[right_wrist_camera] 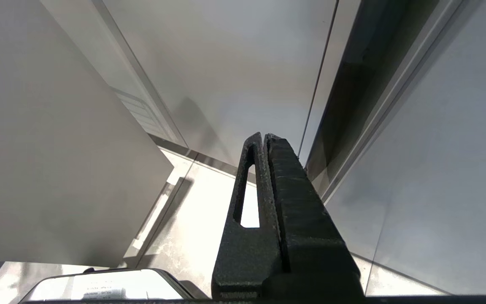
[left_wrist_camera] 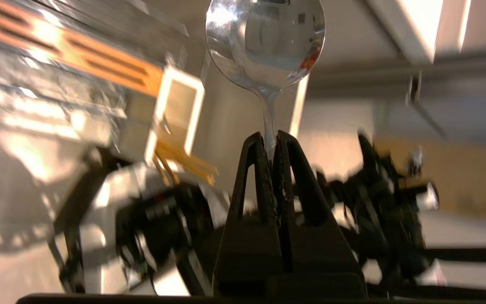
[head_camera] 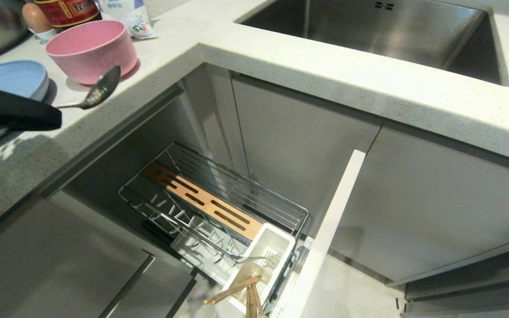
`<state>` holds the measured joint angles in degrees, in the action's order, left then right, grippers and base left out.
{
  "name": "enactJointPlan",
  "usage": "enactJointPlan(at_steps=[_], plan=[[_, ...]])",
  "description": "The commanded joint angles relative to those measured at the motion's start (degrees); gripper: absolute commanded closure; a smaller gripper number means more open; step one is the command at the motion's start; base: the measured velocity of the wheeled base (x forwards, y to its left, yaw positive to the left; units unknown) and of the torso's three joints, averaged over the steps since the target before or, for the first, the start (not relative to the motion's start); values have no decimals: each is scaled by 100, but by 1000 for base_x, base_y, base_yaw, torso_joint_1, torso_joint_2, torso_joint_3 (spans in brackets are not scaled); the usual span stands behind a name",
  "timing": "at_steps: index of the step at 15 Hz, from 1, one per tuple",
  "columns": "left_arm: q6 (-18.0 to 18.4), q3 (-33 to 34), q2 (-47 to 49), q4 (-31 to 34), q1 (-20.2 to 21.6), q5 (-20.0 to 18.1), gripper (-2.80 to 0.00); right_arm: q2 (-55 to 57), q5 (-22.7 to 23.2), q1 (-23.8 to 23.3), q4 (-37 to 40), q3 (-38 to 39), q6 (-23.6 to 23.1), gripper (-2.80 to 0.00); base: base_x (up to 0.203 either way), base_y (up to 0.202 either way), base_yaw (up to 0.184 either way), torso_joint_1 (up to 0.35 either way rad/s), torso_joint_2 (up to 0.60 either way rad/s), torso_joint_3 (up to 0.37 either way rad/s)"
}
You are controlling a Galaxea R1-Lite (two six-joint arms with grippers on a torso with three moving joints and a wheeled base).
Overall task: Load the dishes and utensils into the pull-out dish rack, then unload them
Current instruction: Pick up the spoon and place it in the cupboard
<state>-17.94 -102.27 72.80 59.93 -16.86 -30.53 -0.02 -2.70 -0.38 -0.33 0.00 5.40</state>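
At nine o'clock in the head view the blue plate [head_camera: 13,77] lies flat on the countertop [head_camera: 157,53], with the pink bowl [head_camera: 91,49] upright just beside it toward ten o'clock; both are not yet racked. Just below them the left gripper [left_wrist_camera: 271,141] reaches in from the edge, its fingers pressed together on the handle of the spoon [head_camera: 100,92], which sticks out with its bowl toward one o'clock of the gripper. Pinching the thin handle near the spoon's bowl likely leaves the spoon free to go down into a narrow slot.

Lower, around six o'clock, the pull-out dish rack [head_camera: 219,198] stands drawn out of the cabinet. Its white cutlery caddy [head_camera: 268,249] sits at the front end, the chopsticks [head_camera: 242,291] leaning out of it with a fork [head_camera: 254,259] lying across it; the spoon probably belongs there too.

The right gripper [right_wrist_camera: 264,139] is parked by the cabinet fronts, closed on nothing.
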Motion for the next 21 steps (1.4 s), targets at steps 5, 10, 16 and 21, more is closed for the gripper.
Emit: enactJointPlan(at_steps=[5,10,16,21], plan=[[-38,582,934,167,-1665,1185,0,-24,-3,2,-2,0,5,0,0,0,0,0,0,0],[-171,782,1641,186,-1947,1753,0,-15,-3,2,-2,0,5,0,0,0,0,0,0,0],[-768,650,2585,524,-2446,2032,0,-17,-3,3,-2,0,5,0,0,0,0,0,0,0],[-1222,378,3227,660,-2616,2003,0,-15,-3,0,-2,0,5,0,0,0,0,0,0,0]])
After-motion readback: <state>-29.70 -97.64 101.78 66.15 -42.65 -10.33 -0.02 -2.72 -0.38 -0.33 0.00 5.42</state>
